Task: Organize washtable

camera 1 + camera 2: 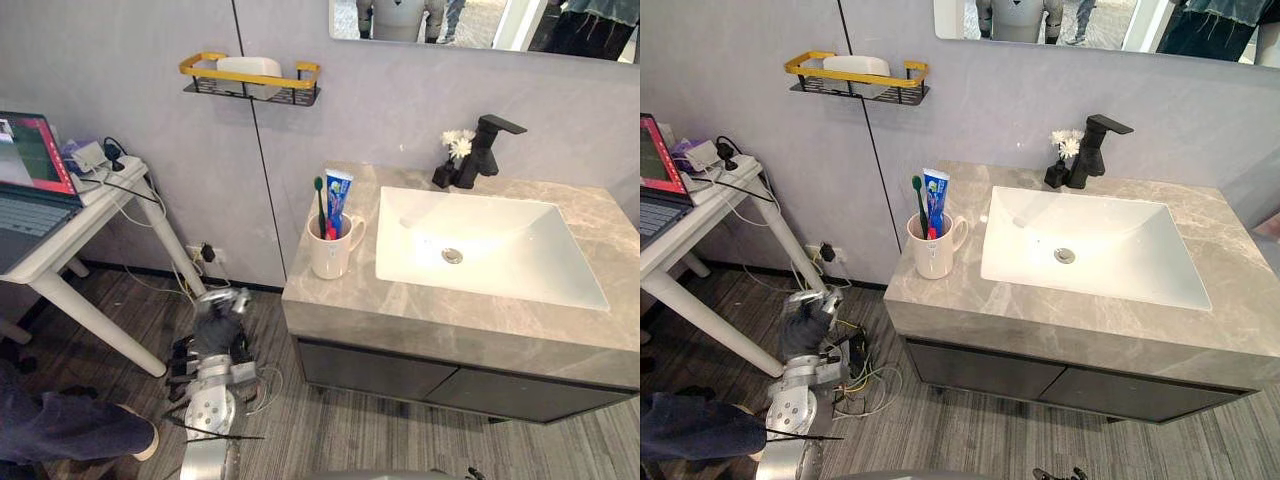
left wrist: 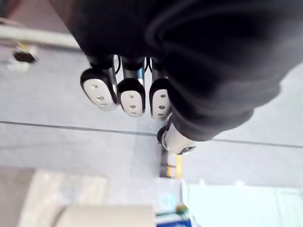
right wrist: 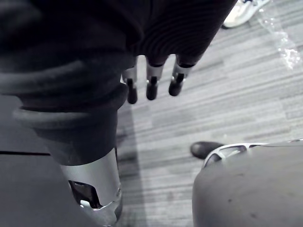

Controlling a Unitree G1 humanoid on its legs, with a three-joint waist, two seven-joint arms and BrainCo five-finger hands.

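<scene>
Washtable top point(image 1: 400, 305), cup point(image 1: 328, 252) apart from left hand point(image 1: 220, 328)

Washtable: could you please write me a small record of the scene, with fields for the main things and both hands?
Washtable: grey stone-look top, white sink set in it
Mug: white, left of the sink, holding a green toothbrush and a blue toothpaste tube
Faucet: black, behind the sink, white flowers beside it
Wall shelf: yellow-railed, white item in it
Left hand: low beside the washtable, closed, empty
Right hand: above the floor, open, empty
</scene>
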